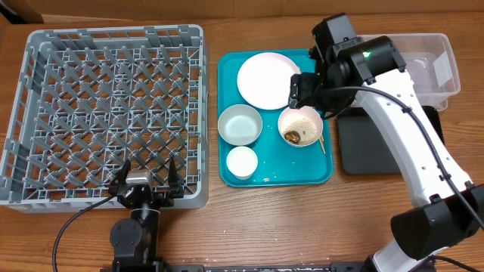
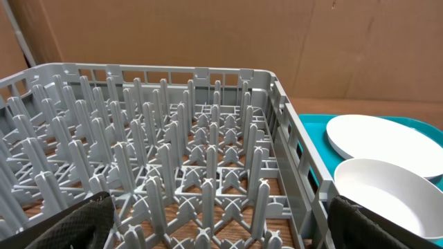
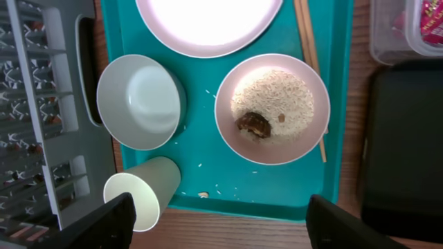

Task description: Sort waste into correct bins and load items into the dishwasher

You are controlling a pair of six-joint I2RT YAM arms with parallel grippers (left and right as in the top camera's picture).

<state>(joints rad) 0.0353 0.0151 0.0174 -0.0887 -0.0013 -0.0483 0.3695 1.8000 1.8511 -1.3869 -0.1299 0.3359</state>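
I am hovering my right end effector (image 3: 225, 232), fingers apart and empty, over the smooth round white bowl (image 3: 228, 135) of grainy rice scraps (image 3: 277, 90) and a brown lump (image 3: 252, 124), sitting on the teal tray (image 3: 201, 142). My left end effector (image 1: 147, 179) is hanging wide apart, empty, at the near wall of the grey plastic lattice dish rack (image 1: 106, 106).

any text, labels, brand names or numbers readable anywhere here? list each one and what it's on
No readable text in any view.
Red wrapper in the clear tub: light specks that may be print, too blurred and cropped to read.
Plate, empty bowl, rice bowl, cup, grey rack, teal tray, black tray: plain, no markings seen.
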